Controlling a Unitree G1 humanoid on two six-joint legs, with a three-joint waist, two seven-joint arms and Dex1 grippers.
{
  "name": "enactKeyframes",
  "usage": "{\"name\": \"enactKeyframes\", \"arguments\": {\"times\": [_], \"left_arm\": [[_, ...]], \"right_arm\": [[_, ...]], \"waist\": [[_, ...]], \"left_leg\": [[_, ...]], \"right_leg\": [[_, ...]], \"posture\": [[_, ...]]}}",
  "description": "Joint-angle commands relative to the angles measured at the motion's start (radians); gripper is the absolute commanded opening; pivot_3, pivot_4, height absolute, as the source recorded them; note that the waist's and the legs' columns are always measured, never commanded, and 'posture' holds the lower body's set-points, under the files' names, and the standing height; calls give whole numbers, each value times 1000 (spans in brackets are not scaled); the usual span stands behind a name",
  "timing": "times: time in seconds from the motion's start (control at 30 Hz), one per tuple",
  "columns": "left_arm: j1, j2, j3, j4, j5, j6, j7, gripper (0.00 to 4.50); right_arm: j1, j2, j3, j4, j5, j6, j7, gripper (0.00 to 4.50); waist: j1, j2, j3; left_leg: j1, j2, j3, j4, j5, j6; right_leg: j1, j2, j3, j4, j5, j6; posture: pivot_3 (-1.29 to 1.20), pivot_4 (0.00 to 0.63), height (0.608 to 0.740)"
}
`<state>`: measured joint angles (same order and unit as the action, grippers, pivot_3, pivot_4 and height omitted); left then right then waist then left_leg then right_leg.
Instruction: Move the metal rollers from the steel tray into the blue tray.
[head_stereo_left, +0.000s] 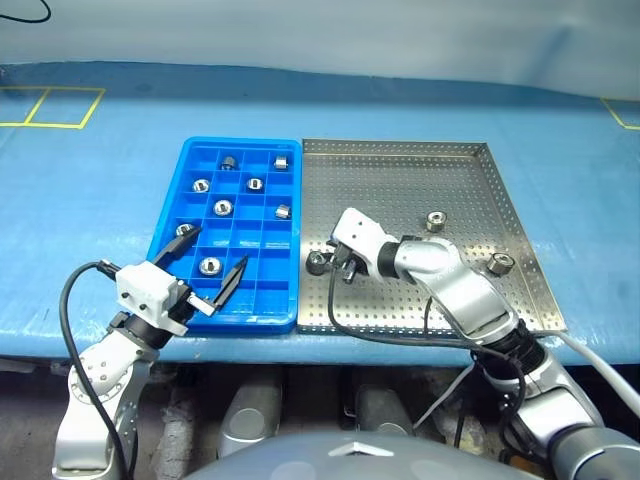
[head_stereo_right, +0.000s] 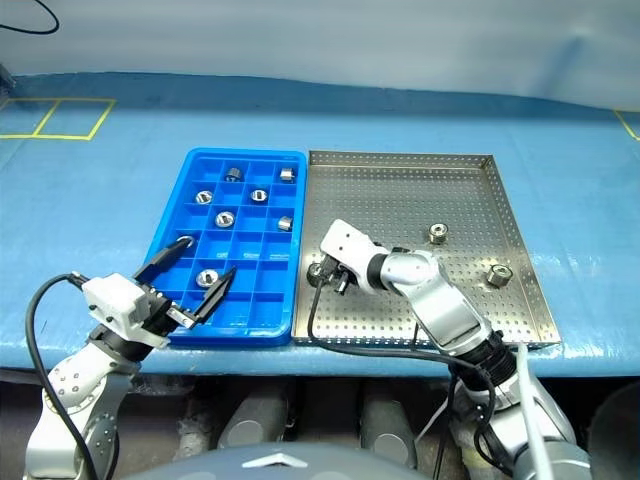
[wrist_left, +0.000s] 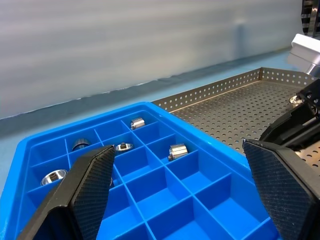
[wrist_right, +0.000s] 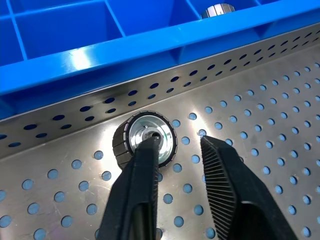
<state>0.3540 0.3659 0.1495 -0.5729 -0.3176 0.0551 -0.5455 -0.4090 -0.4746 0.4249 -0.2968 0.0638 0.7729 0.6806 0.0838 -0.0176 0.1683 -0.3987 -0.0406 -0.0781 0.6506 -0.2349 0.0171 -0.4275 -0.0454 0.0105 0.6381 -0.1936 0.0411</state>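
The right end effector (wrist_right: 180, 142) hangs low over the steel tray (head_stereo_left: 400, 160) with its fingers slightly parted and grasping nothing; one tip overlaps a roller (wrist_right: 144, 142) lying beside the tray's left wall. Two more rollers (head_stereo_left: 436, 221) sit farther right, and several (head_stereo_left: 223, 208) already rest in the blue tray (head_stereo_left: 190, 160). The left end effector (head_stereo_left: 212, 268) is spread wide and released over the blue tray's near end.

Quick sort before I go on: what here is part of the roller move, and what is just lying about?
Job:
- metal rollers: three in steel tray, one at right gripper, others; eight already in blue tray
- left gripper, open over blue tray

Lying about:
- blue table cover
- yellow tape marks
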Motion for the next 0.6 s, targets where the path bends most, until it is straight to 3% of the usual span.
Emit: {"name": "enactKeyframes", "arguments": {"times": [0.03,0.23,0.6], "left_arm": [[-6,8,-5,-29,-5,-8,2,4500],[-10,12,-10,-24,-7,-2,-3,4500],[-4,20,-10,-29,-20,0,-9,4500]], "right_arm": [[5,0,-31,-65,42,2,29,2625],[18,-5,-33,-62,74,6,50,4477],[1,98,-47,151,59,-50,-19,4477]], "waist": [[0,0,0],[0,0,0],[0,0,0]], "left_leg": [[0,0,0,0,0,0],[0,0,0,0,0,0],[0,0,0,0,0,0]], "right_leg": [[0,0,0,0,0,0],[0,0,0,0,0,0],[0,0,0,0,0,0]], "posture": [[212,150,740],[208,150,740],[212,150,740]]}}
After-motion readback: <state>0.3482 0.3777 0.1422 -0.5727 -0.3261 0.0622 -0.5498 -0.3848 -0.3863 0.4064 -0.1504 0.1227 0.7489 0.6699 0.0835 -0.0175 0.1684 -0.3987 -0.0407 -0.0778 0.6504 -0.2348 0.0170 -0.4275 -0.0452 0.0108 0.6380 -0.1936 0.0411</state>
